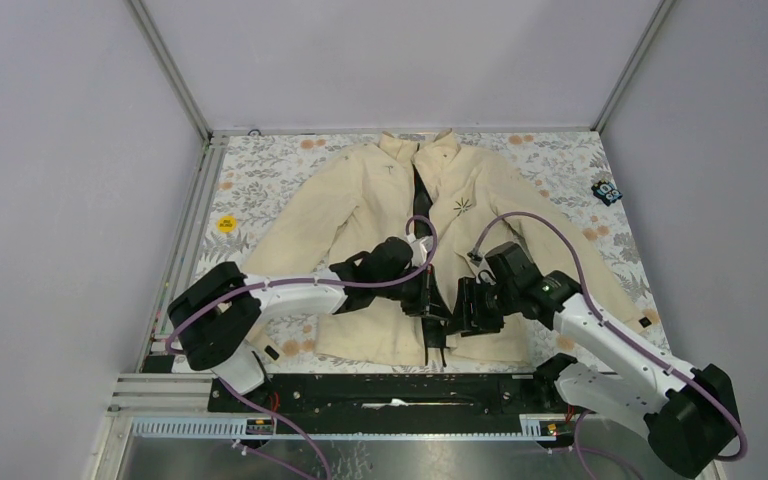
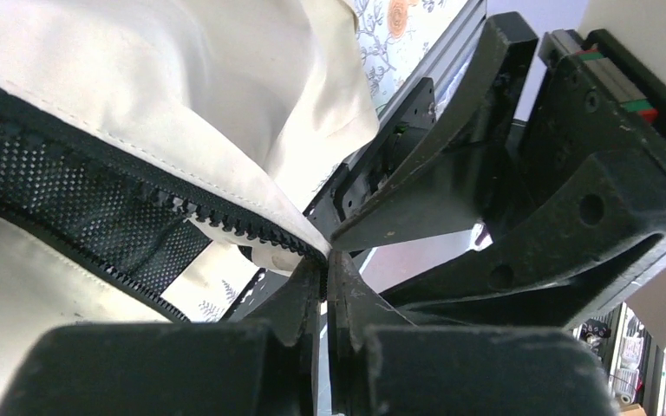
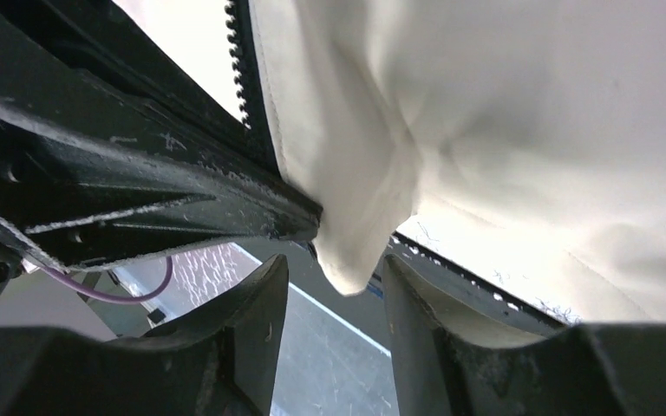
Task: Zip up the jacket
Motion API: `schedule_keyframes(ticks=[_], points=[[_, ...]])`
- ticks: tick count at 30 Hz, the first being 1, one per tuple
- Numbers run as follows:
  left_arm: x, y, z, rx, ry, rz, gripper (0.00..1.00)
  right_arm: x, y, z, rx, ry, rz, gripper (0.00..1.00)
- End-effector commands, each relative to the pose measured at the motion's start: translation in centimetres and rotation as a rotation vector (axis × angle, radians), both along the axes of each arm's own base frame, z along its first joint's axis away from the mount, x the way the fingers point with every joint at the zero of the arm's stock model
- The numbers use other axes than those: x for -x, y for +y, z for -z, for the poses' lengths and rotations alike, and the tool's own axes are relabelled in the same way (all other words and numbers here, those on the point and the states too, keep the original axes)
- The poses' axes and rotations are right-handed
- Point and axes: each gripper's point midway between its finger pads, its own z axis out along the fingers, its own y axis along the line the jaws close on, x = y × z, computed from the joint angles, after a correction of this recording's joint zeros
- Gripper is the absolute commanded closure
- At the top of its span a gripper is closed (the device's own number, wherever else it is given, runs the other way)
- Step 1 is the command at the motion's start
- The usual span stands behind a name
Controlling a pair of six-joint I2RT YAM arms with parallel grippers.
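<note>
Two arms reach out from the near edge of the table (image 1: pixel 260 170), which has a cover with flowers on it. The jacket (image 1: pixel 360 200) lies flat on the table, front side up. Its bottom edge is near the arms and its collar (image 1: pixel 430 143) is at the far end. The sleeves spread out to the left and right.

Both grippers meet at the near end of the jacket, by the bottom of the zipper (image 2: pixel 208 217). The left gripper (image 2: pixel 325 264) is pinched tight on the jacket's zipper edge, right at the bottom corner. Its two fingers almost touch, with only thin cloth between them. The right gripper (image 3: pixel 334 270) sits just beside it, on the right. Its jaws are apart. A corner of the cream cloth hangs down between its two fingers (image 3: pixel 256 316). I can see a gap on each side of the cloth, so it is not being squeezed.

The zipper is undone. Its black teeth run along the cream edge, and the dark inside of the jacket shows in the gap. The gap goes from the near edge up to the collar.

Farther up, a small dark star-shaped logo (image 1: pixel 460 205) sits on the right side of the chest. Purple cables (image 1: pixel 525 218) loop above the arms. A yellow dot (image 1: pixel 225 224) is on the table left of the jacket. A small blue and black thing (image 1: pixel 608 190) lies at the far right, past the sleeve.
</note>
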Motion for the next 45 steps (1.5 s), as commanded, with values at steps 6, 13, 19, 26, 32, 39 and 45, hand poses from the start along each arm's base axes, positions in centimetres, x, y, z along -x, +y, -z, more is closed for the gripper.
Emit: schedule_keyframes(ticks=[6, 13, 19, 26, 32, 39, 45], points=[[-0.8, 0.0, -0.9, 0.005, -0.035, -0.018, 1.00, 1.5, 0.6, -0.6, -0.048, 0.068, -0.088, 0.62], [-0.6, -0.4, -1.2, 0.036, -0.027, -0.010, 1.00, 1.1, 1.6, 0.0, -0.087, 0.069, -0.107, 0.62], [-0.6, -0.3, -1.5, 0.049, -0.034, -0.017, 1.00, 0.7, 0.8, 1.3, -0.009, 0.069, -0.110, 0.63], [-0.5, -0.4, -1.4, 0.053, -0.023, -0.012, 1.00, 0.0, 1.1, 1.1, -0.014, 0.040, -0.107, 0.61], [-0.6, -0.6, -1.7, 0.059, -0.024, -0.012, 1.00, -0.6, 1.0, 1.4, -0.014, -0.008, -0.100, 0.64], [-0.4, 0.3, -2.3, 0.063, -0.051, -0.003, 0.66, -0.9, 0.1, 1.7, 0.020, -0.031, -0.026, 1.00], [-0.6, 4.4, -1.6, -0.051, -0.133, -0.056, 0.30, -1.3, -1.4, 1.8, 0.120, -0.028, 0.027, 1.00]])
